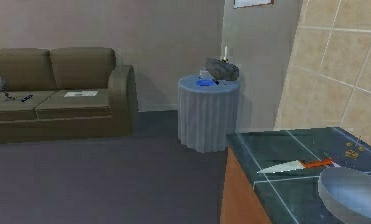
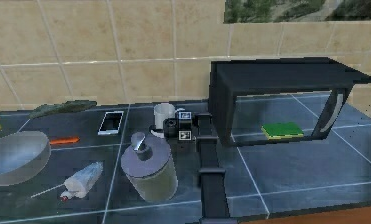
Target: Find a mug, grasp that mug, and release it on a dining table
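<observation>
Dark-tiled table (image 2: 293,168) bears a small pale cylindrical cup (image 2: 163,109), likely the mug, standing at eleven o'clock of the tool (image 2: 166,128), so the dark square arm (image 2: 208,180) looks extended to grasp it, though I cannot tell the tool's state or whether it holds anything.

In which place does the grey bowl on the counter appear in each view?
Forward view: grey bowl at the bottom right corner, on the dark tiled counter.
Arm side view: grey bowl at the left edge, on the same counter.
Shared landmark: the small gold items behind the bowl.
</observation>
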